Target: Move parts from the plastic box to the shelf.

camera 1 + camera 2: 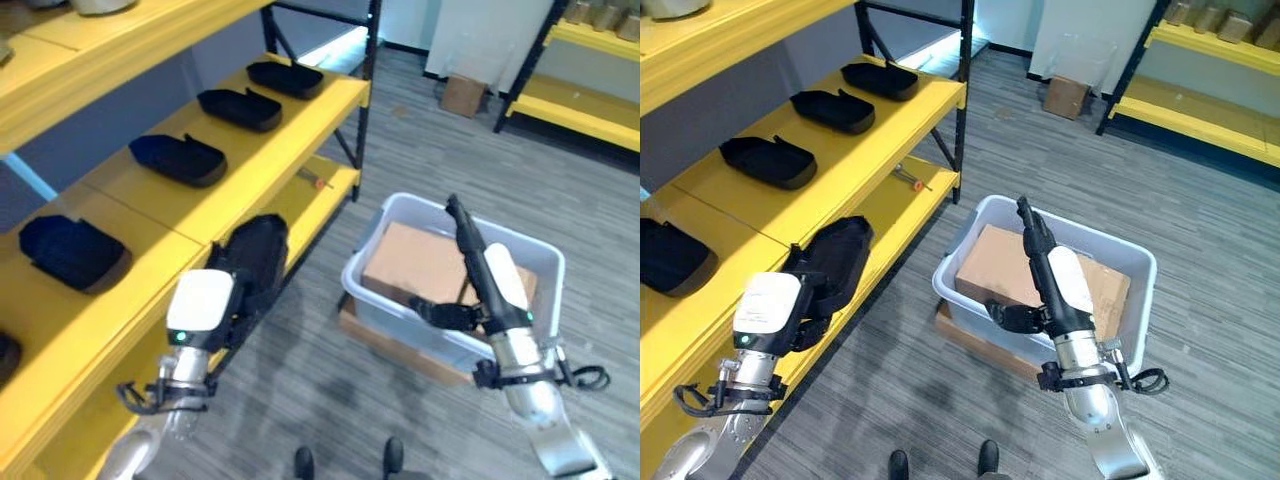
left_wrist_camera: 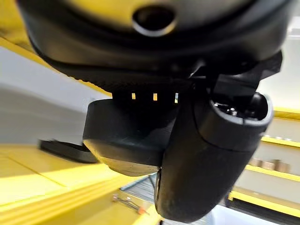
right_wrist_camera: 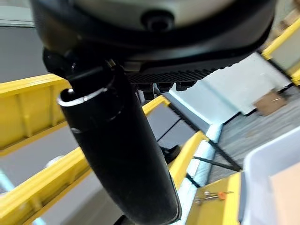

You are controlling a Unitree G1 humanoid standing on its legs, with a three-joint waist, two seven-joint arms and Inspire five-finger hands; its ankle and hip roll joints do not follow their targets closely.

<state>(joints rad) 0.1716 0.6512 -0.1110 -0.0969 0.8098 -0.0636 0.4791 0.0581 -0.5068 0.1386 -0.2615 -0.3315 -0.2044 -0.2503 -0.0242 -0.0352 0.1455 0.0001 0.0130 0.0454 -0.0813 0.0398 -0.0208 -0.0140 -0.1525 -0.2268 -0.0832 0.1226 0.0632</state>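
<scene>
Holding: my left hand (image 1: 225,300) has a black part (image 1: 257,255), fingers curled round its near end; I see the grip close up in the left wrist view, where the part (image 2: 126,140) sits against the thumb (image 2: 206,159).
Part position: it hangs just off the front edge of the yellow shelf (image 1: 290,150), beside the middle board, tilted with its far end pointing up and away from me. I cannot tell if it touches the edge.
Right hand: my right hand (image 1: 1035,290) is over the box (image 1: 1120,255), fingers straight and pointing away from me, thumb (image 1: 1010,317) stuck out sideways, holding nothing. The right wrist view shows the fingers (image 3: 122,154) stretched out.
Box: pale plastic, on the floor to the right of the shelf, resting on a flat piece of brown board. Inside I see a cardboard carton (image 1: 1005,265) taking up most of it; my right hand hides part of the inside.
Parts on shelf: five black parts lie in a row on the middle board, one far (image 1: 285,77), the next (image 1: 240,108), a third (image 1: 178,158), a fourth, and the nearest (image 1: 72,250), well apart from each other.
Lower board: a small tool with an orange tip (image 1: 313,180) lies there, near the upright post.
Background: a second yellow shelf (image 1: 590,105) stands across the room, with a small cardboard box (image 1: 463,95) on the floor near it.
</scene>
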